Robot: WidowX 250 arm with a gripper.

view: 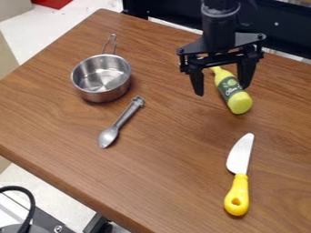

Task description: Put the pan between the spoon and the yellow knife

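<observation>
claw [222, 90] wide open, holding nothing

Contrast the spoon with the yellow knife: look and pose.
The spoon is silver-grey all over; the knife has a pale blade on a yellow handle. The spoon's bowl points toward the table's near-left edge, its handle away from it; the knife's blade points toward the robot's side, its yellow handle toward the camera. Both lie flat on the brown table.
</observation>
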